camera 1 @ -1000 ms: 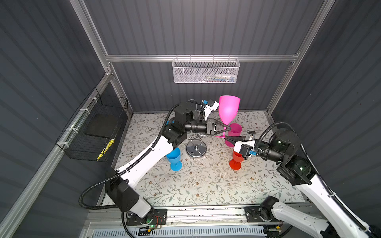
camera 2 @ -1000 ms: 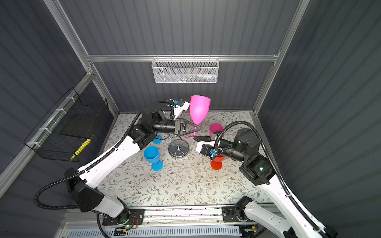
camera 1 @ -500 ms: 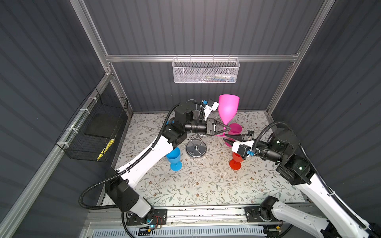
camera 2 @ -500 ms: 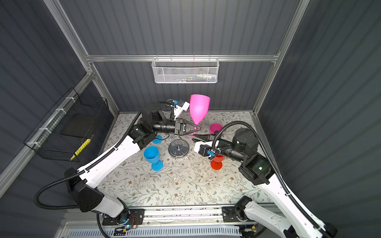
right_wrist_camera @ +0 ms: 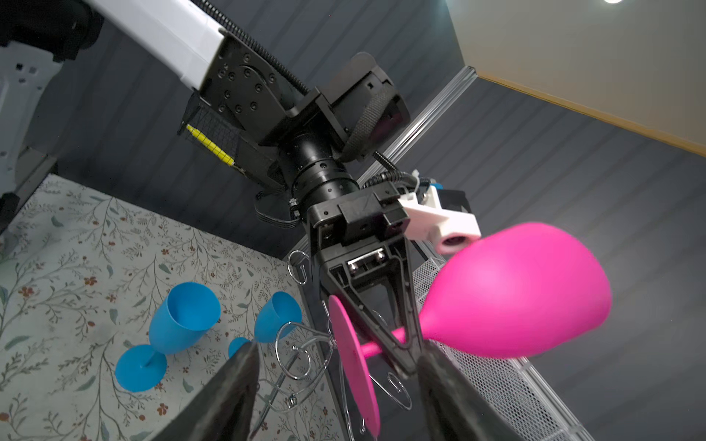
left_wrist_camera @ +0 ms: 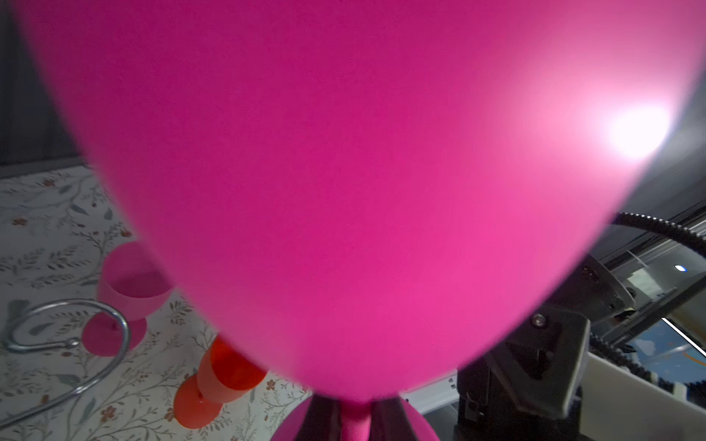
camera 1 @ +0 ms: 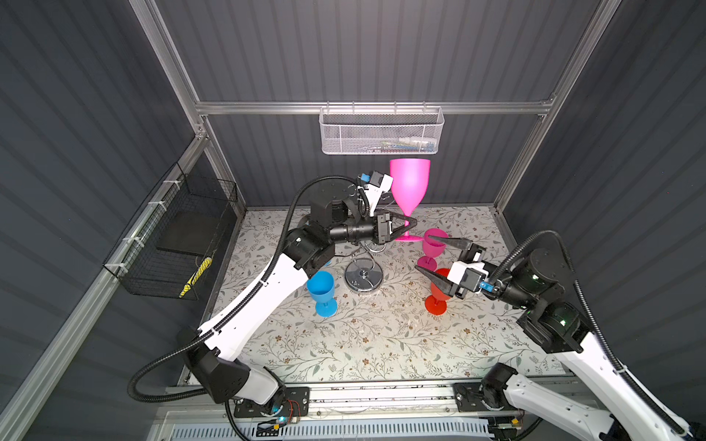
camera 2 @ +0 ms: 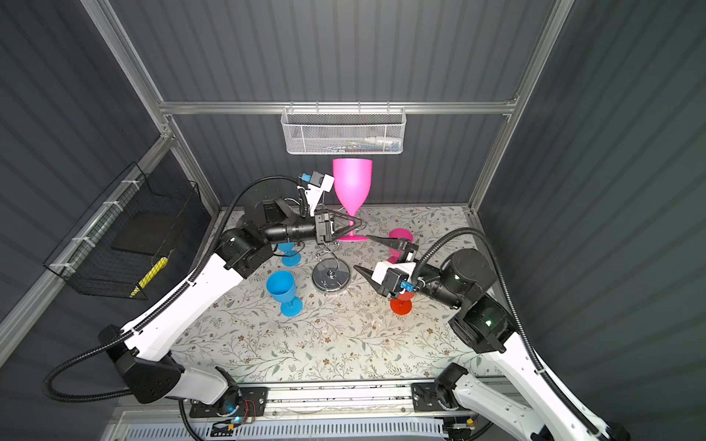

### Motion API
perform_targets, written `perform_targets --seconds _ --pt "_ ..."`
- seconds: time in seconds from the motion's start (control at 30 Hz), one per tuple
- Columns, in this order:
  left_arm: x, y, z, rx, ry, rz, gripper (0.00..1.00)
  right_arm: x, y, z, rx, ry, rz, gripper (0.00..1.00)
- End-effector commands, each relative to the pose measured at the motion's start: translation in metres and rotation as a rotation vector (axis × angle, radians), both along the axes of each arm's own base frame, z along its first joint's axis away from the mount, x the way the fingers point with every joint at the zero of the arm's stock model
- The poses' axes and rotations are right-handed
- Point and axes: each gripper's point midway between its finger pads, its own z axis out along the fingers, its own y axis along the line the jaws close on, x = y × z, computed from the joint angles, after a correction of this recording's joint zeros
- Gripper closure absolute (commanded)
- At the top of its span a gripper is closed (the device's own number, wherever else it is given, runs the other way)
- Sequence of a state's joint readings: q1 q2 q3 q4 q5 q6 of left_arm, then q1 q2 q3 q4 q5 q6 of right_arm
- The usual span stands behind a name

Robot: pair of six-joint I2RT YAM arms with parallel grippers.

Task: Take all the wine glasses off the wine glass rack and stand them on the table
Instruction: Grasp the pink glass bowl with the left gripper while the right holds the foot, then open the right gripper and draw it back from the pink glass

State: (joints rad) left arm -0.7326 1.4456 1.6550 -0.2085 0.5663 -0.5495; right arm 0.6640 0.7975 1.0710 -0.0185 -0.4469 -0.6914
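Note:
My left gripper [camera 1: 412, 223] is shut on the stem of the bright pink wine glass [camera 1: 409, 187], holding it upright, bowl up, above the table. Its black fingers [left_wrist_camera: 386, 420] clamp the stem in the left wrist view, where the wine glass [left_wrist_camera: 344, 191] fills the frame. The chrome wine glass rack [camera 1: 363, 275] stands just below and left of the glass. In the right wrist view the glass's foot sits close beside the rack [right_wrist_camera: 301, 355] and its curled arms; I cannot tell if they touch. My right gripper [camera 1: 422, 252] is open and empty, to the right of the rack, pointing at the glass.
A blue glass [camera 1: 323, 290] stands front left of the rack and a second blue glass [camera 2: 288, 256] behind my left arm. A red glass [camera 1: 437, 301] and a magenta glass [camera 1: 433, 244] stand under my right gripper. A white mesh basket [camera 1: 382, 131] and a black wire basket [camera 1: 183, 236] hang on the walls.
My right gripper has opened from shut to wide and stayed in about the same place. My left gripper still holds the pink glass in nearly the same place.

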Motion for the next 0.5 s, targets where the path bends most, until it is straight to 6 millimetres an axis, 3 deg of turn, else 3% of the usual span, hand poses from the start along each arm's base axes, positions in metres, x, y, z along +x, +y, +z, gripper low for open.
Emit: perform_targets --seconds 0.0,0.03,0.27,0.4,0.47 --pt "0.006 0.033 0.034 0.035 -0.228 0.179 1.00 0.003 -0.010 0.027 0.160 0.052 -0.029 0.11" --pt "0.008 0.040 0.038 0.048 -0.268 0.216 1.00 0.006 -0.013 0.031 0.190 0.080 -0.044 0.01" --pt "0.017 0.079 0.039 0.229 -0.485 0.400 1.00 0.038 -0.035 0.042 0.396 0.271 -0.195 0.01" --pt "0.021 0.093 0.032 0.358 -0.602 0.445 1.00 0.069 -0.062 0.046 0.592 0.495 -0.366 0.01" --pt "0.022 0.098 0.027 0.426 -0.666 0.444 1.00 0.079 -0.063 0.040 0.601 0.611 -0.411 0.01"
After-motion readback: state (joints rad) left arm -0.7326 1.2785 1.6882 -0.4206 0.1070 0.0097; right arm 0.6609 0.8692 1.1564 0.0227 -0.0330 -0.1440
